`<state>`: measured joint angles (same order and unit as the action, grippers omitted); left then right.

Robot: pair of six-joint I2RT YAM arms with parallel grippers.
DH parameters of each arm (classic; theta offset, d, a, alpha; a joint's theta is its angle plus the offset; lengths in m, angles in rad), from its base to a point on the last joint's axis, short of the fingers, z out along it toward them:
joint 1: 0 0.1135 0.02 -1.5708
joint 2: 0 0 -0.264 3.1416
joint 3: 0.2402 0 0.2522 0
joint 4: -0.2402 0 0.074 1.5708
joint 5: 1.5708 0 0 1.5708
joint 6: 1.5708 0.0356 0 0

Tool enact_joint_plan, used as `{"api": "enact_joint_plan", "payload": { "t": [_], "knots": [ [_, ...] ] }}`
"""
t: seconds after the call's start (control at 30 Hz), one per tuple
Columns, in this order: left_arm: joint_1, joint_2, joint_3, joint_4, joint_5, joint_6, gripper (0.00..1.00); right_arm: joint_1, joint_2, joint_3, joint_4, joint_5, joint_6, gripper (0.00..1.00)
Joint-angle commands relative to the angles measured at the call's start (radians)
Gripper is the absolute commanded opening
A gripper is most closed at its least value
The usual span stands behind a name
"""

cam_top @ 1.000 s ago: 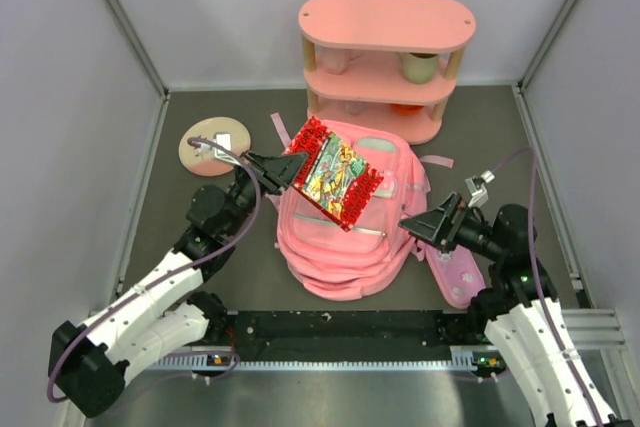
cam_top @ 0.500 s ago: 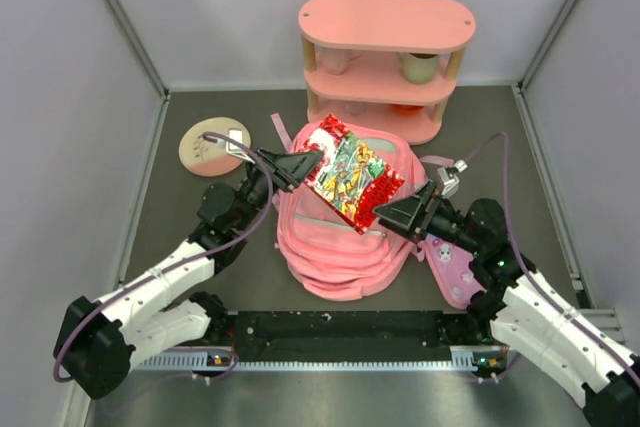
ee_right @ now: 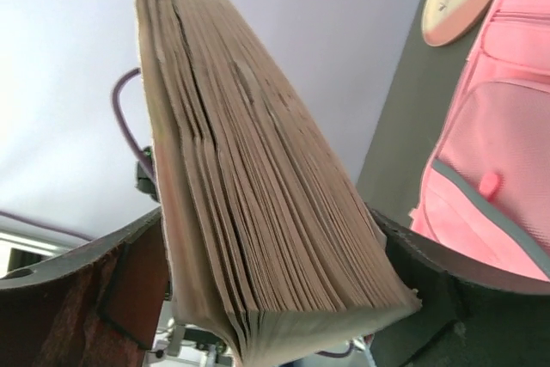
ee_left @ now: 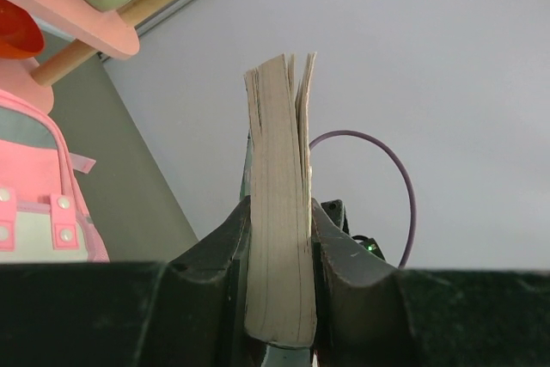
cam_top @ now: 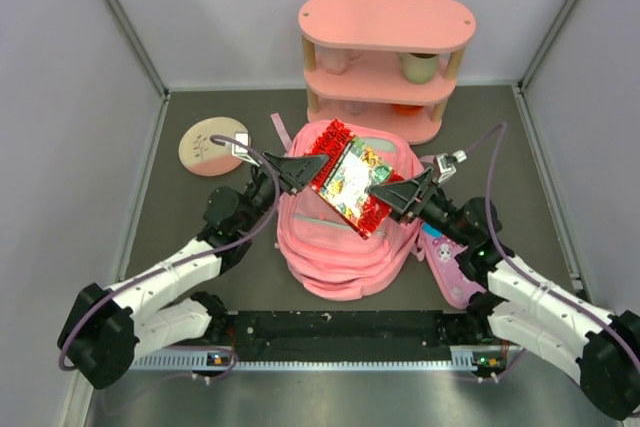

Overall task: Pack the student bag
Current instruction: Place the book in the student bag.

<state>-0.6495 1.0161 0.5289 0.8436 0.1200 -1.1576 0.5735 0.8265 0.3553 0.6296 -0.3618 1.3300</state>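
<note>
Both ends of the book (cam_top: pixel 350 179) are covered right now. Closest to me, the student bag (cam_top: pixel 335 257) lies flat, front pockets up. Over its far half I've got the book: left gripper (cam_top: pixel 312 165) clamped on the book's left side, right gripper (cam_top: pixel 385 192) straddling the opposite end. Those jaws are not yet pressing it. Beyond the bag stands the pink shelf (cam_top: pixel 385 22).
</note>
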Motion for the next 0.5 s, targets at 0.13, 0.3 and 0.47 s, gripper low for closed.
{"api": "enact_joint_plan", "payload": {
  "t": [0.13,0.3,0.47],
  "knots": [
    [-0.007,0.052,-0.036,0.25,0.007,-0.079,0.0,0.029,0.011,-0.025,0.2,0.004,0.061,0.49],
    [-0.007,0.047,-0.024,0.157,0.053,-0.024,0.52,0.029,-0.045,-0.029,0.121,0.035,0.009,0.0],
    [-0.01,-0.066,0.149,-0.588,0.037,0.331,0.87,0.029,-0.297,0.077,-0.477,0.229,-0.195,0.0]
  ]
}}
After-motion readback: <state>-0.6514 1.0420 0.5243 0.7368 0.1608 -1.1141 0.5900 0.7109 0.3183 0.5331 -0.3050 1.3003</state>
